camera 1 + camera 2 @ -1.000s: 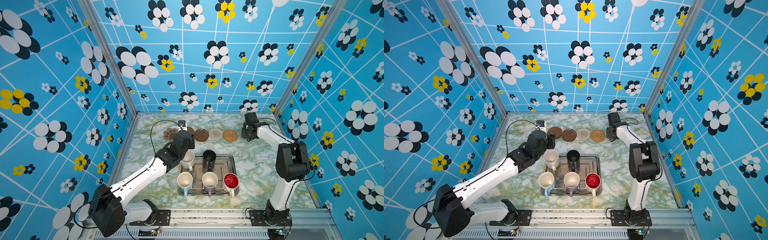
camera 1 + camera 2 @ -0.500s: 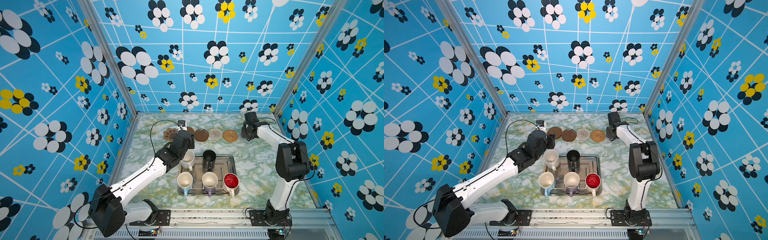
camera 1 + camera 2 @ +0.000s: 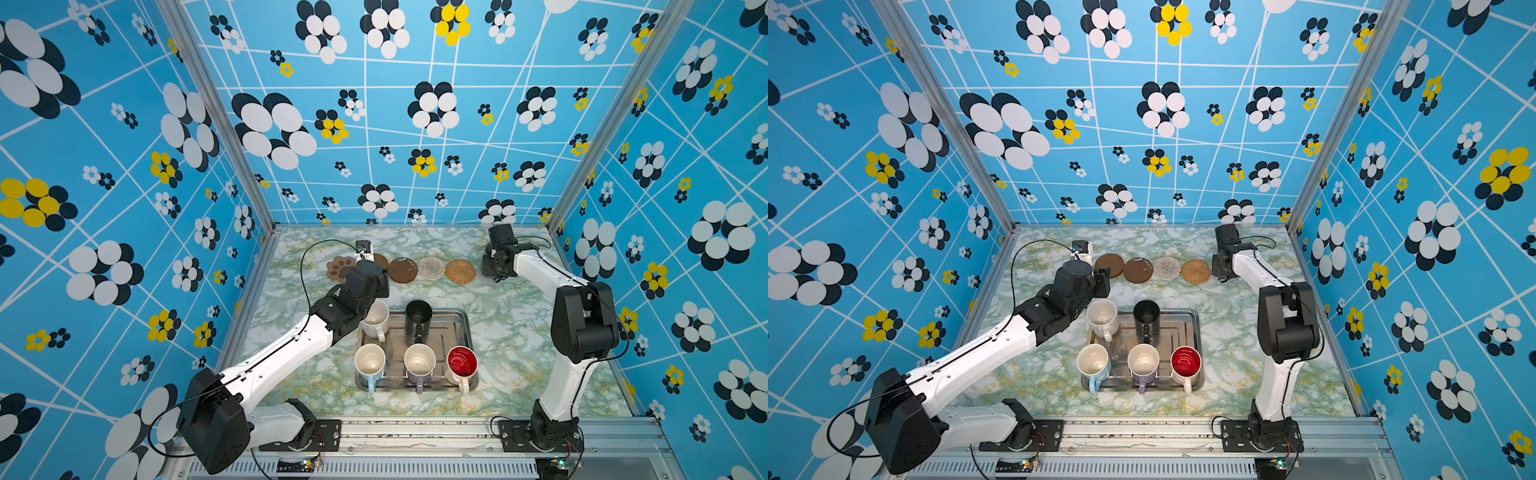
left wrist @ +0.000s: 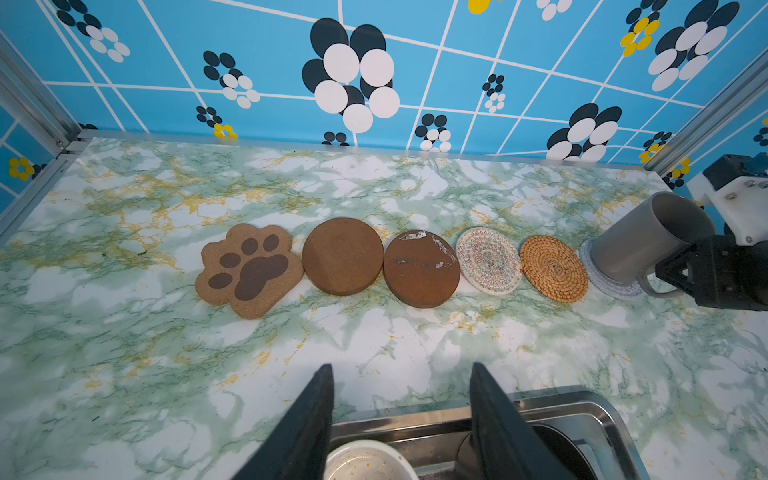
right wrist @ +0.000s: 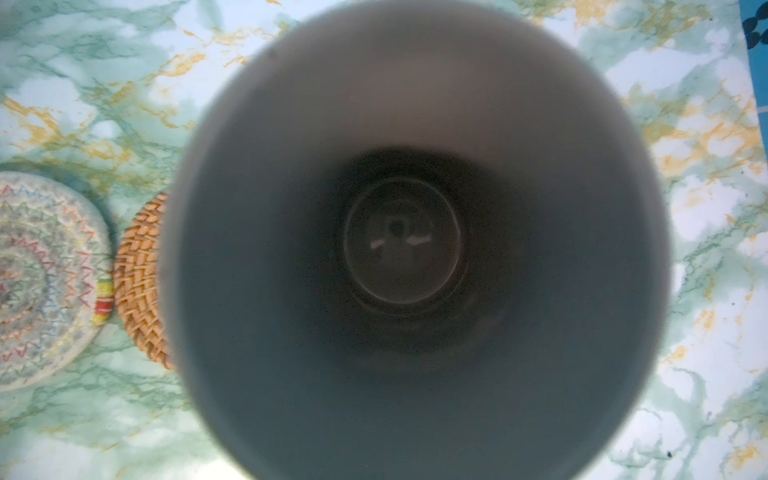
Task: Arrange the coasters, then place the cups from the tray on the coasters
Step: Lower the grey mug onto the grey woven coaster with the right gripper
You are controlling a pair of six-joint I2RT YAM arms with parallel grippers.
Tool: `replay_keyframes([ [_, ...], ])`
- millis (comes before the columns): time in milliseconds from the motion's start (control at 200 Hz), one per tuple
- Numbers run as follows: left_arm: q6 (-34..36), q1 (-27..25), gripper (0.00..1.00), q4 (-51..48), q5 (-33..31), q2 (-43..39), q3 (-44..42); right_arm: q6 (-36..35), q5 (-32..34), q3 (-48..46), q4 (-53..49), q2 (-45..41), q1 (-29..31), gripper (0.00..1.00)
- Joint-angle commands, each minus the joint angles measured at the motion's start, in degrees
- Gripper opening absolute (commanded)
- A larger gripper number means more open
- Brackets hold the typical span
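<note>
Your grey-beige mug (image 4: 648, 237) stands on the pale grey coaster (image 4: 598, 282), at the right end of the row along the counter's (image 4: 374, 353) far edge. The right gripper (image 4: 673, 272) is pinching the mug's handle. Leftward run the rattan coaster (image 4: 553, 268), crochet coaster (image 4: 488, 261), scuffed brown disc (image 4: 422, 268), plain brown disc (image 4: 343, 255) and paw coaster (image 4: 249, 270).

Nearer you, the tray (image 3: 467, 328) holds the black mug (image 3: 417, 316), light blue mug (image 3: 369, 361), lilac mug (image 3: 419, 360) and red-lined mug (image 3: 461, 361). The white speckled mug (image 3: 376, 320) is at its far left corner. The left gripper (image 4: 401, 365) hovers above that mug, jaws spread.
</note>
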Motion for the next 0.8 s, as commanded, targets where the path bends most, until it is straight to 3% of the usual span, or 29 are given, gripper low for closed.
replay_keyframes([
  [0, -0.59, 0.43, 0.54, -0.92, 0.5, -0.52, -0.11, 0.53, 0.72, 1.97, 1.28, -0.19, -0.34, 0.09],
  [585, -0.72, 0.43, 0.54, -0.86, 0.33, -2.11, -0.97, 0.88, 0.81, 1.46, 0.22, -0.46, -0.34, 0.24],
  [795, -0.84, 0.43, 0.54, -0.92, 0.17, -2.72, -1.32, 1.12, 1.34, 1.01, -0.37, -2.31, -0.34, 0.37],
])
